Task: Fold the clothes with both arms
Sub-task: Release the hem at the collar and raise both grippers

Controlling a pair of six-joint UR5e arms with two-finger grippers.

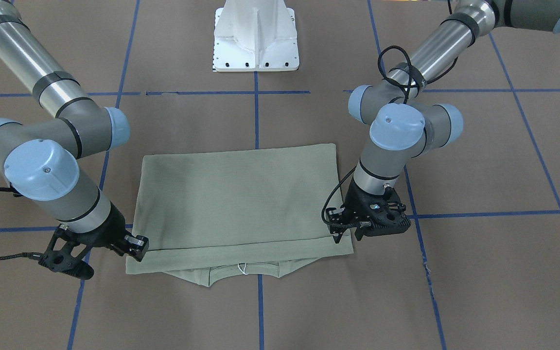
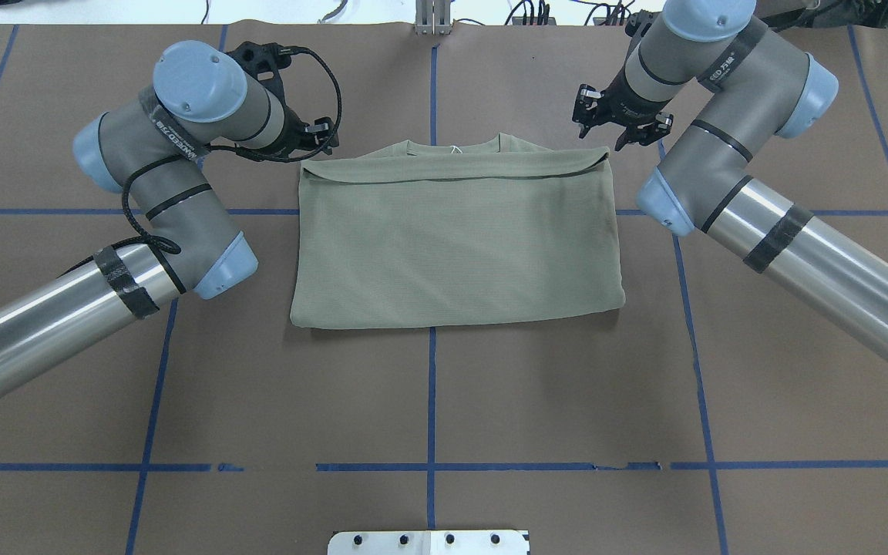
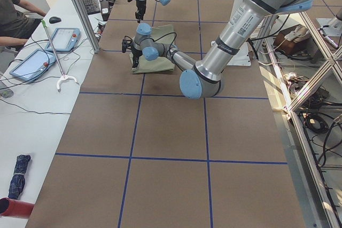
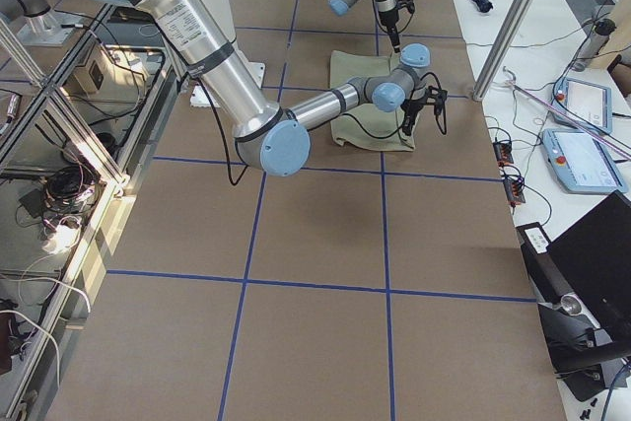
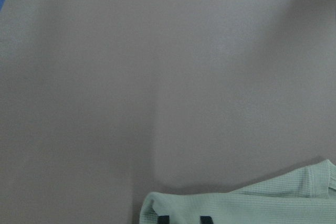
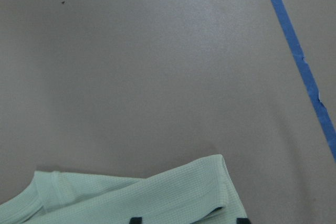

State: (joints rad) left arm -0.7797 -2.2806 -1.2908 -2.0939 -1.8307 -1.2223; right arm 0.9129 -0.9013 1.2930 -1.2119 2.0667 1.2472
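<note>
We see the shirt (image 2: pixel 452 247) folded once, mid worktop (image 2: pixel 444 401) | left claw (image 5: pixel 184 219) spread about halfway, right claw (image 6: pixel 188 220) spread about halfway, both holding nothing, by its collar-side corners | we think side folds are left.

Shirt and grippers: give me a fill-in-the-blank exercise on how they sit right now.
The shirt lies ___ into a rectangle. Its ___ peeks out past the folded edge, away from the robot. The left gripper and right gripper sit at its two far ___. The tape lines on the table are ___.
Missing: folded; collar; corners; blue.
</note>
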